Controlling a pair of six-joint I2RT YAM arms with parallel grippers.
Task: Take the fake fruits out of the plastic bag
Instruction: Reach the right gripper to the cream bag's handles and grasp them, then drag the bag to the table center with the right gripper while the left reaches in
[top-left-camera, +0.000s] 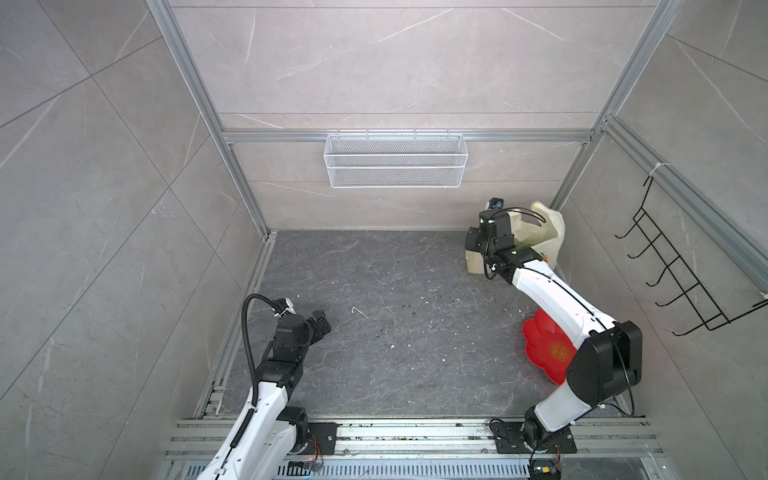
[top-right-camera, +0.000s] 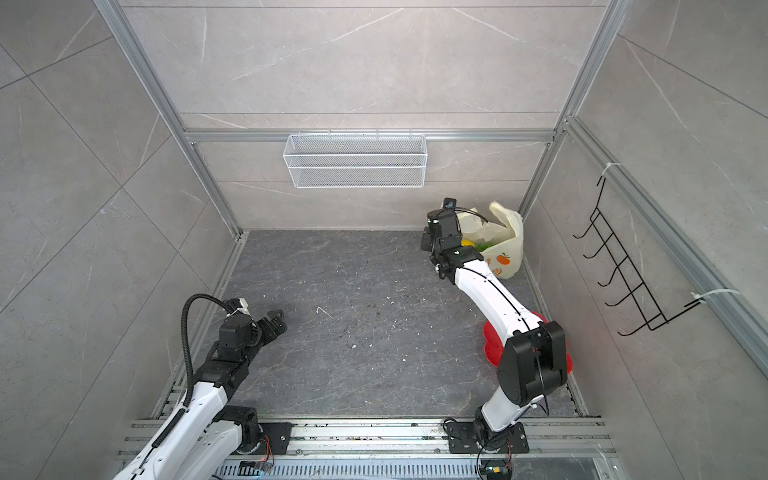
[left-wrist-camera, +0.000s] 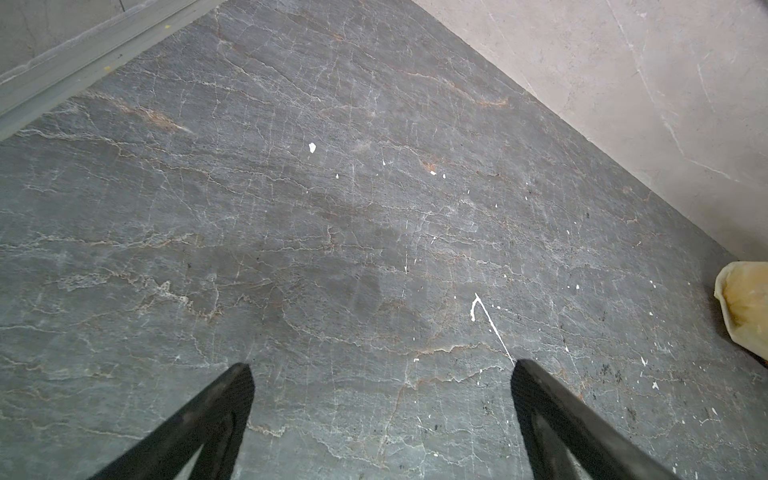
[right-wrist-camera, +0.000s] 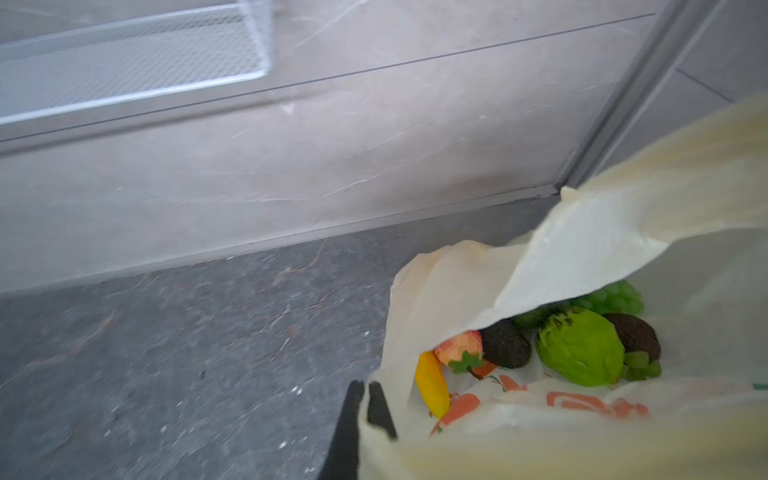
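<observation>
Near rail: aluminium rails (top-left-camera: 415, 432) run along the bottom edge in both top views and carry the two arm bases.
Table: dark grey stone-look table (top-left-camera: 374, 332) with pale veins, white flecks and dark crumbs; it fills the lower middle of the frame.
Left arm: the left arm (top-left-camera: 266, 395) rises from the lower left and bends forward, its wrist low over the table's left side.
Left fingers: the left fingers (left-wrist-camera: 216, 415) are spread wide over bare table and hold nothing.
Plate: a red flower-shaped plate (top-left-camera: 544, 345) lies at the right of the frame, partly hidden beneath the right arm.
Right arm: the right arm (top-left-camera: 552, 299) has its elbow high at the lower right; the forearm stretches up and to the left, with the wrist at the bag's left side.
Right fingers: the right fingers (right-wrist-camera: 351, 415) are pressed together on the bag's near rim.
Bag: the plastic bag (top-right-camera: 507, 249) is cream with orange prints; it stands in the table's far right corner with its mouth open.
Fruit: the fake fruits all lie inside the bag: banana (right-wrist-camera: 432, 390), strawberry (right-wrist-camera: 459, 347), two avocados (right-wrist-camera: 505, 343), bumpy green ball (right-wrist-camera: 582, 353) and grapes (right-wrist-camera: 615, 297).
Room: grey-beige veined wall tiles sit in an aluminium frame; a white mesh basket (top-left-camera: 395, 166) hangs on the back wall and a black hook rack (top-left-camera: 681, 270) on the right wall.
</observation>
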